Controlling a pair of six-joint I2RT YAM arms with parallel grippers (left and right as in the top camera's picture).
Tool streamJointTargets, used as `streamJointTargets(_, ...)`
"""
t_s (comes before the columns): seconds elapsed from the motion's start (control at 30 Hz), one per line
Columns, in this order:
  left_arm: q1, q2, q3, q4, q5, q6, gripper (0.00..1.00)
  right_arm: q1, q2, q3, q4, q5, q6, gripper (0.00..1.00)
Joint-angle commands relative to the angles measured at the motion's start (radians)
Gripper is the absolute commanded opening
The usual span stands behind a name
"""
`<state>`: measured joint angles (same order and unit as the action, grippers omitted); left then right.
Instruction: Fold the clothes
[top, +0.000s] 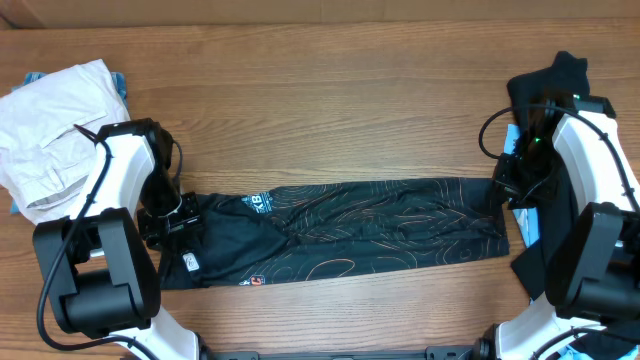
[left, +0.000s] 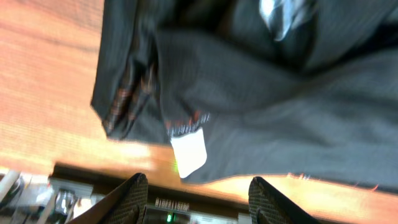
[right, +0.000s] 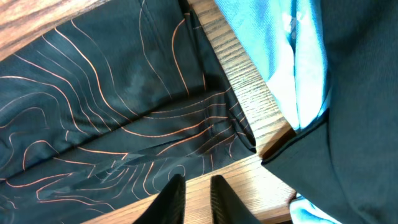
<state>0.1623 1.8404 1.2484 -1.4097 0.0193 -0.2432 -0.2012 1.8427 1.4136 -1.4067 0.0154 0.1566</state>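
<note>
**A:** From overhead, where's the jersey (top: 340, 232)?

**B:** It's lying as a long band across the near half of the table (top: 320, 110), with one arm at each short end. The left gripper (top: 172, 215) is low over the left end and the right gripper (top: 505, 190) is at the right end. A white cloth is heaped at the far left. A black garment (top: 548, 80) sits far right, close to that arm.

**A:** And in the left wrist view?

**B:** It's blurry. The left gripper (left: 199, 202) has its fingers (left: 132, 198) wide apart with nothing between them. The jersey (left: 280, 112) is just ahead, its hem rumpled around a white label (left: 189, 152).

**A:** So it hasn't gripped yet?

**B:** I'd say not. It should come down over the hem and catch every layer, not only the top one, or the band will peel open when lifted.

**A:** And the right wrist view?

**B:** The right gripper (right: 194, 202) has its fingers nearly together, clamped on nothing. They're over bare wood just off the jersey (right: 93, 99) corner. Light blue cloth (right: 273, 56) and the black garment (right: 360, 124) crowd in beside that corner.

**A:** Is that a risk?

**B:** I think so. It needs to spread first, then pinch only the patterned corner and stay clear of the neighbour. After that, both ends should be carried low and level so the fold lands square.
</note>
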Motion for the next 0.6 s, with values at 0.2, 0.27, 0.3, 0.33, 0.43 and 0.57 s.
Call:
streamJointTargets(0.2, -0.008, -0.005, -0.002, 0.155, 0.141, -0.023, 0.48, -0.002, -0.017, -0.001, 0.017, 0.010, -0.005, 0.30)
streamJointTargets(0.27, -0.016, -0.005, -0.002, 0.169, 0.166, -0.012, 0.46, -0.002, -0.016, -0.001, 0.025, 0.009, -0.005, 0.31)
streamJointTargets(0.3, -0.021, -0.005, -0.002, 0.172, 0.166, -0.011, 0.44, -0.002, -0.016, -0.001, 0.025, 0.009, -0.005, 0.31)
streamJointTargets(0.33, -0.027, -0.005, -0.002, 0.174, 0.165, -0.011, 0.43, -0.002, -0.016, -0.001, 0.025, 0.009, -0.005, 0.31)
streamJointTargets(0.43, -0.050, -0.005, -0.002, 0.184, 0.165, -0.011, 0.40, -0.002, -0.016, -0.002, 0.025, 0.001, -0.008, 0.31)
streamJointTargets(0.57, -0.079, -0.005, -0.002, 0.190, 0.165, -0.011, 0.38, -0.002, -0.016, -0.040, 0.059, -0.010, -0.020, 0.31)
